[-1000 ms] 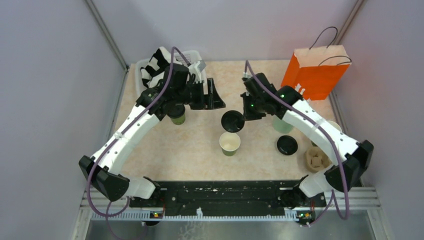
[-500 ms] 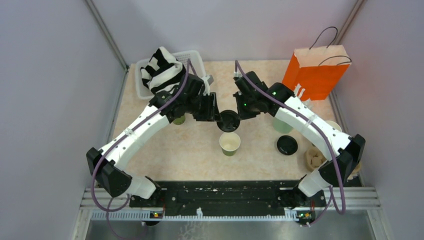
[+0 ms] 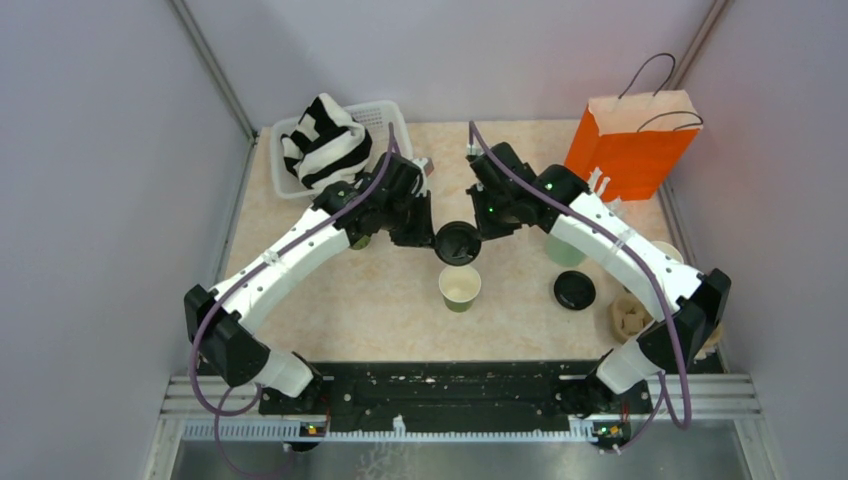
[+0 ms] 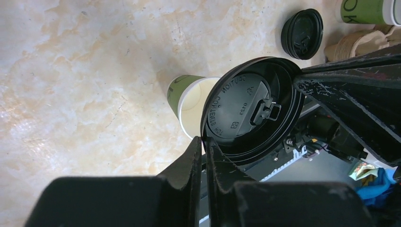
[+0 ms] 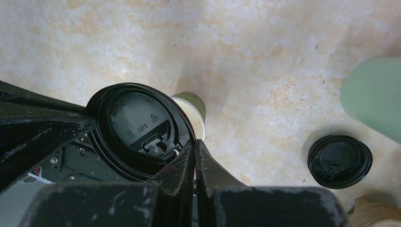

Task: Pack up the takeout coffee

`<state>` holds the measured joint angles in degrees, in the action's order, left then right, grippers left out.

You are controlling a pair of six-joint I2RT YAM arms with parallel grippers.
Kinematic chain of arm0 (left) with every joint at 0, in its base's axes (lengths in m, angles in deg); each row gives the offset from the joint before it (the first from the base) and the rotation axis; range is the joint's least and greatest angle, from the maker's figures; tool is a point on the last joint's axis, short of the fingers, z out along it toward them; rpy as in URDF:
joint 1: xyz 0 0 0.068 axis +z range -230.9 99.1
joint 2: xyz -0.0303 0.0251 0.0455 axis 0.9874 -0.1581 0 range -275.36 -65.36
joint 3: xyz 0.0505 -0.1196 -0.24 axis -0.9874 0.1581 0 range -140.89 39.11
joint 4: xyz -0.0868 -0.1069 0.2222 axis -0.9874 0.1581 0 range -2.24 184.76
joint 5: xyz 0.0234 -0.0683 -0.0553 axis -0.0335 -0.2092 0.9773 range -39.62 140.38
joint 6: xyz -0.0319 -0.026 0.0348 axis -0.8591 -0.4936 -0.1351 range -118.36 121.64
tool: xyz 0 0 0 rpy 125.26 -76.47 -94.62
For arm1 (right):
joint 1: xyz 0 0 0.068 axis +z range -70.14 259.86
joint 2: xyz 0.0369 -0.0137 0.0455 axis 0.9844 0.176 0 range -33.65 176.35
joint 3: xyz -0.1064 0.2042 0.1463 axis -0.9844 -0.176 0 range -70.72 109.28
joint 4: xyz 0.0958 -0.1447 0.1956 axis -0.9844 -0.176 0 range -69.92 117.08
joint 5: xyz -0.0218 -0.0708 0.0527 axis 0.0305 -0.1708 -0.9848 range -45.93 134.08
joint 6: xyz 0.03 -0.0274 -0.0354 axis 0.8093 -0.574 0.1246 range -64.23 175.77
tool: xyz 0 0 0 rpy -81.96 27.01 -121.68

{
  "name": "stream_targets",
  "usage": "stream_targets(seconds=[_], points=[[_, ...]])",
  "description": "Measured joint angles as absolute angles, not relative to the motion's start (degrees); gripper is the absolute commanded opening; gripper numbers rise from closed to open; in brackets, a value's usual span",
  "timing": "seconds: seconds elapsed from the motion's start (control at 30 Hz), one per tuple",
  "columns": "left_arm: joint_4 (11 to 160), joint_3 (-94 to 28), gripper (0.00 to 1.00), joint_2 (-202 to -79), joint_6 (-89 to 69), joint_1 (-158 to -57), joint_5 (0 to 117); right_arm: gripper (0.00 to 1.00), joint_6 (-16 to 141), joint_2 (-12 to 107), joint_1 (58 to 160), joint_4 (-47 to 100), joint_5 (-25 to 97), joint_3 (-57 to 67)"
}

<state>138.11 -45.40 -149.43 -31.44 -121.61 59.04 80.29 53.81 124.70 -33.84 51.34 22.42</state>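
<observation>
While both hands met over the middle of the counter [image 3: 300, 275], the black lid [image 3: 458, 243] hung between them, lifted off the surface, just behind the open cup [image 3: 460, 288] and not seated on it. The left hand [image 4: 204, 142] had its fingers drawn together on the lid's rim from one side. The right hand [image 5: 194, 144] was pinched tight on the rim from the opposite side.

Pale walls closed the counter on the left, rear and right, and the black rail carrying the arm bases ran along the near edge. A white basket [image 3: 385, 108] holding a striped cloth [image 3: 322, 145] filled the rear left corner. An orange bag [image 3: 630, 145] stood upright in the rear right corner.

The right side was crowded. A mint tumbler [image 3: 563, 250], a second lid [image 3: 575, 290] lying flat and a cardboard carrier [image 3: 630, 318] all sat under or beside the right arm. The widest bare stretch lay at the front left, between the open cup and the left wall.

Both arms reached forward and inward with their elbows turned out toward the side walls. The left forearm passed over the second cup [image 3: 358, 241], leaving only a sliver of green showing.
</observation>
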Motion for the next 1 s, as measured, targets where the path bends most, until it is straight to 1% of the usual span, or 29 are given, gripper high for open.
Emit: stream_targets(seconds=[0.07,0.13,0.2,0.3,0.33,0.43,0.5,0.53,0.63,0.73,0.8,0.9,1.0], points=[[138.2,-45.6,0.0,-149.5,-31.5,-121.7,58.7,0.0,80.1,53.8,124.7,-33.8,51.3,22.4],[138.2,-45.8,0.0,-149.5,-31.5,-121.7,58.2,0.09,79.8,53.8,124.7,-33.9,51.1,22.4],[138.1,-45.8,0.0,-149.5,-31.6,-121.7,58.2,0.36,79.5,53.7,124.7,-33.8,50.6,22.4],[137.3,-45.8,0.0,-149.5,-31.9,-121.5,59.2,0.7,78.8,53.1,124.7,-34.0,49.9,23.0],[136.8,-45.8,0.0,-149.5,-32.2,-121.2,60.1,0.76,78.3,52.6,124.3,-33.9,49.6,23.4],[133.3,-44.9,0.0,-149.0,-33.8,-119.4,64.8,0.88,77.0,49.0,121.6,-33.2,44.8,23.7],[126.9,-41.1,0.0,-146.5,-36.6,-116.2,71.5,0.97,76.4,44.6,116.9,-31.1,39.3,23.3],[122.2,-37.9,0.0,-144.6,-39.2,-114.0,75.6,0.98,76.3,41.9,114.3,-29.4,36.3,22.7],[103.2,-25.5,0.0,-138.0,-50.5,-107.4,85.9,0.99,76.6,33.7,108.5,-23.8,27.6,20.6],[84.2,-17.6,0.0,-135.4,-63.2,-104.5,93.1,0.99,78.6,29.2,107.9,-17.5,17.3,20.5],[72.8,-16.4,0.0,-136.1,-70.7,-104.6,96.9,0.99,81.5,28.3,107.9,-12.2,11.2,20.6],[57.0,-16.4,0.0,-137.2,-80.0,-104.7,100.5,0.99,87.6,30.1,107.8,-3.1,3.7,20.3],[45.7,-16.4,0.0,-137.4,-86.6,-104.7,102.3,0.99,92.8,32.4,107.8,4.6,-0.3,18.1]])
